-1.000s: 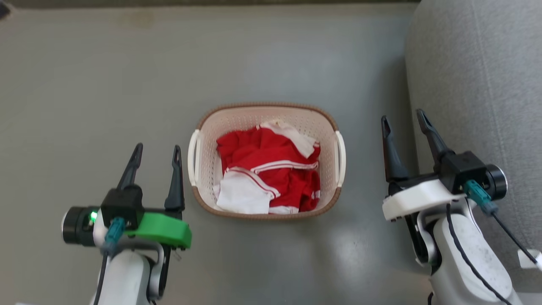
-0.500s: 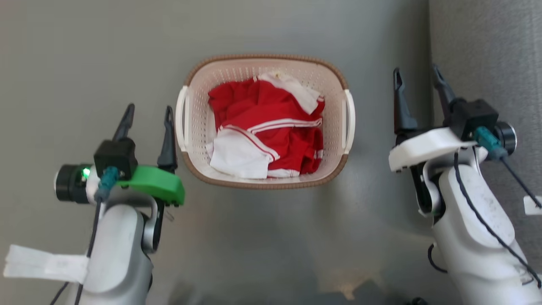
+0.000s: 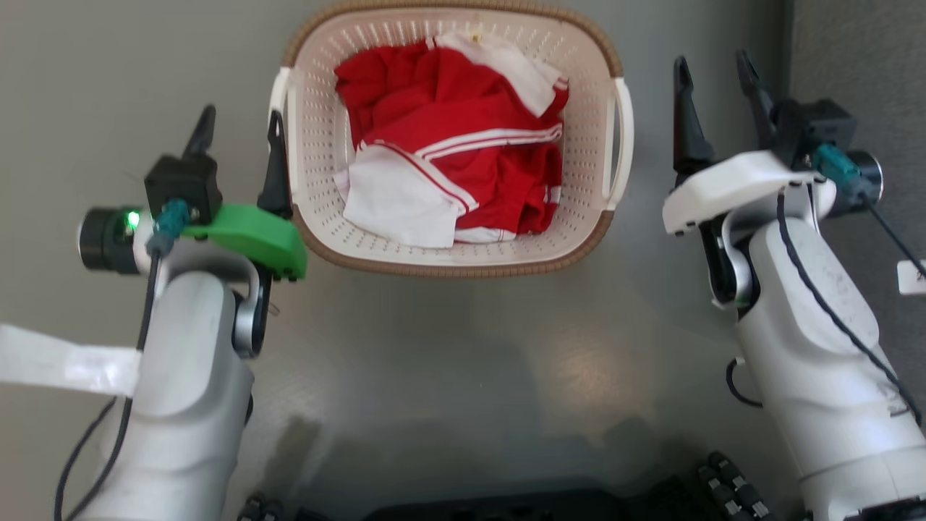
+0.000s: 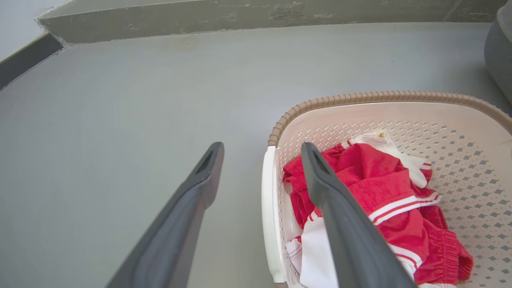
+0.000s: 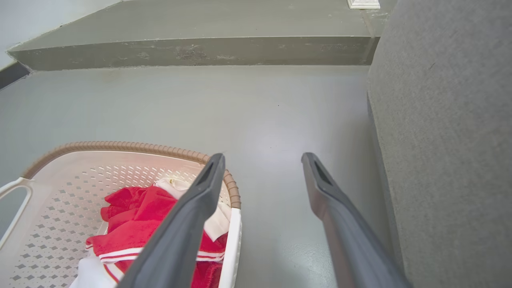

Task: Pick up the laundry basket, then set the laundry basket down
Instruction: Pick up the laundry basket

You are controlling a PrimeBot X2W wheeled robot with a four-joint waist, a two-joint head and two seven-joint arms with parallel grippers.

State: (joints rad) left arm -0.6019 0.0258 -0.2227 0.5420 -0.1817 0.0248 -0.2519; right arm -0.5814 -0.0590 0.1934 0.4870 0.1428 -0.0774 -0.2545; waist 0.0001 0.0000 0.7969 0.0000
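Cream perforated laundry basket [image 3: 304,145] (brown woven-look rim) holding red, white-striped clothes [image 3: 463,152] on grey floor [image 3: 448,347]

Grey upholstery [image 5: 448,120] borders the grey floor [image 3: 448,362]; a red-and-white garment [image 3: 448,137] lies crumpled.

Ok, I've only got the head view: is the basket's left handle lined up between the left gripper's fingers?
Observer: In the left wrist view the left handle of the basket shows in the gap between the open fingers of the left gripper, nearer the inner one.
Operator: And the right side?
Observer: In the right wrist view the right handle sits just beside the inner finger of the right gripper, which is also open. The rest of that gap shows floor.
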